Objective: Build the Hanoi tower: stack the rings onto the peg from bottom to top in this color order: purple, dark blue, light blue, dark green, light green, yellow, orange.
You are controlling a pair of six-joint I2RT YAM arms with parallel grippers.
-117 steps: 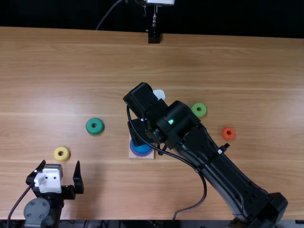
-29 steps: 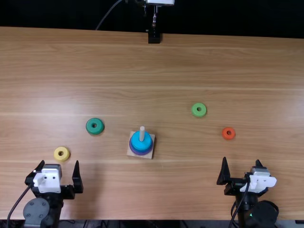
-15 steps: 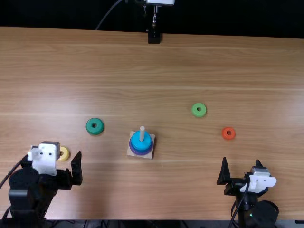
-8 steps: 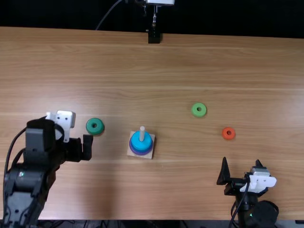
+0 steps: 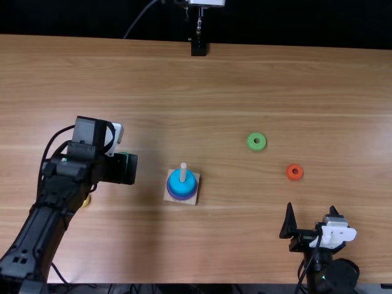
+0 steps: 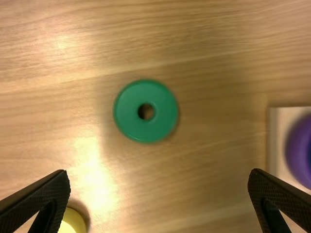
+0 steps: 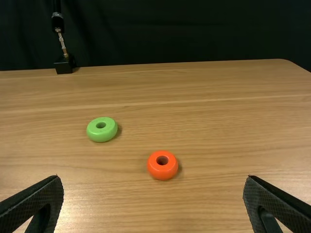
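One dark green ring [image 6: 130, 116], flat on the counter [image 5: 214, 245], left of the peg [image 5: 183, 172] in the top view. Left fingers [image 6: 41, 196] wide apart and empty above it; likely lining up a pick. Best done: centre the ring between them, come straight down, close evenly on the outer rim, low but clear of the wood. Then lift above the peg's tip, set the hole over it, release once level. An off-centre pinch could tip or skid it.

Looks: round, smooth, matt green, soft edge, small dark hole.

Near it, yellow ring [image 6: 71, 223]; mind a nudge. On the peg, light blue ring [image 5: 176, 184] uppermost, purple ring [image 5: 182, 198] at the base.

Farther off, light green ring [image 7: 102, 136] and orange ring [image 7: 162, 173], both flat. Right fingers [image 7: 39, 199] wide, empty, by the near edge.
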